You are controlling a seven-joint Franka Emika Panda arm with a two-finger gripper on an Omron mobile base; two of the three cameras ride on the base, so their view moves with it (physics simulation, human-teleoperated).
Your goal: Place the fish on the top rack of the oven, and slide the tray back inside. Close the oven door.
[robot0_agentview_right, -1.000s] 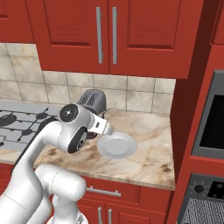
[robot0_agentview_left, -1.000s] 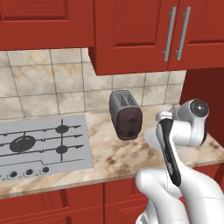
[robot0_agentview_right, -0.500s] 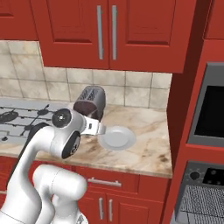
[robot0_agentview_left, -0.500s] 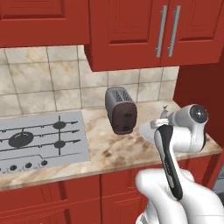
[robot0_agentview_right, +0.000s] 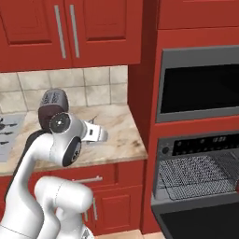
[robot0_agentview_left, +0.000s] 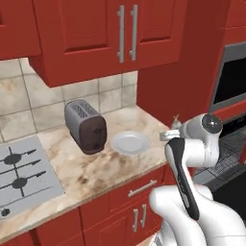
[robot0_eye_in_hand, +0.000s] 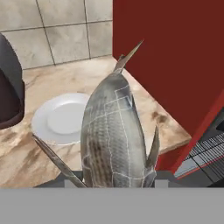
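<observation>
Your gripper is clamped on the fish, above the counter's right edge; plate lies left, red oven cabinet right.

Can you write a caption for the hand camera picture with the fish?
A silvery fish held in the end effector, above a marble counter with a white plate.

The glossy white, rounded robot arm had dark grey circular joint caps and black side strips.
</observation>
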